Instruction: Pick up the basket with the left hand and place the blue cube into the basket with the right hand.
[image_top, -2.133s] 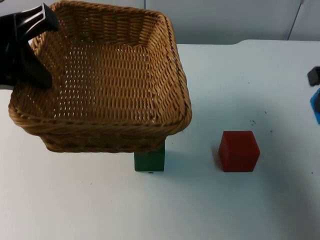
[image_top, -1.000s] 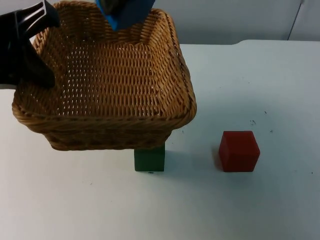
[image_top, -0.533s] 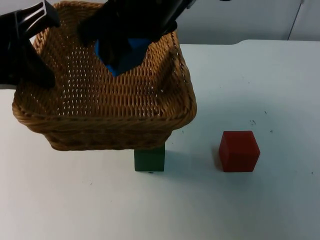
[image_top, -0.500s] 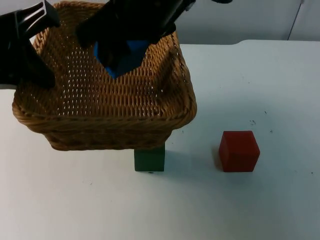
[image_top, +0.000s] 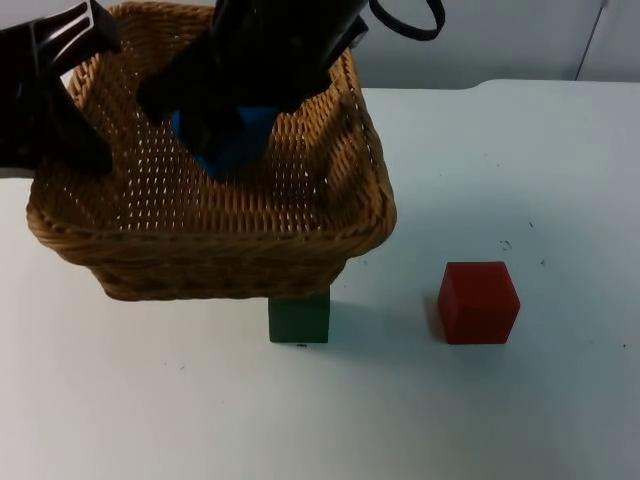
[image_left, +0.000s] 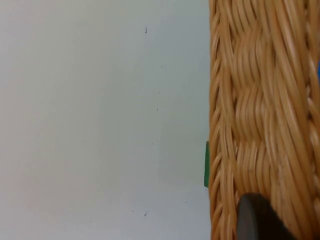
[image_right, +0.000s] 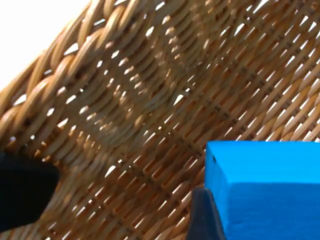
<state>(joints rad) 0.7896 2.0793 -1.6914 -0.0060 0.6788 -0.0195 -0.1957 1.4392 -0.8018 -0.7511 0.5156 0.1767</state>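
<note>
The woven basket (image_top: 120, 240) hangs above the table at the left of the top view, and my left gripper (image_top: 62, 110) is shut on its left rim (image_left: 260, 125). My right gripper (image_top: 215, 125) reaches down into the basket from above, shut on the blue cube (image_top: 228, 140). In the right wrist view the blue cube (image_right: 265, 185) sits between the fingers, close over the basket's woven floor (image_right: 150, 115).
A green cube (image_top: 299, 318) stands on the table, partly hidden under the basket's front edge; its edge shows as a green sliver (image_left: 206, 165) in the left wrist view. A red cube (image_top: 478, 301) stands to the right.
My right arm has come in from above with the blue cube and carried it leftward into the basket. The basket has shifted slightly; the left gripper keeps its hold.
</note>
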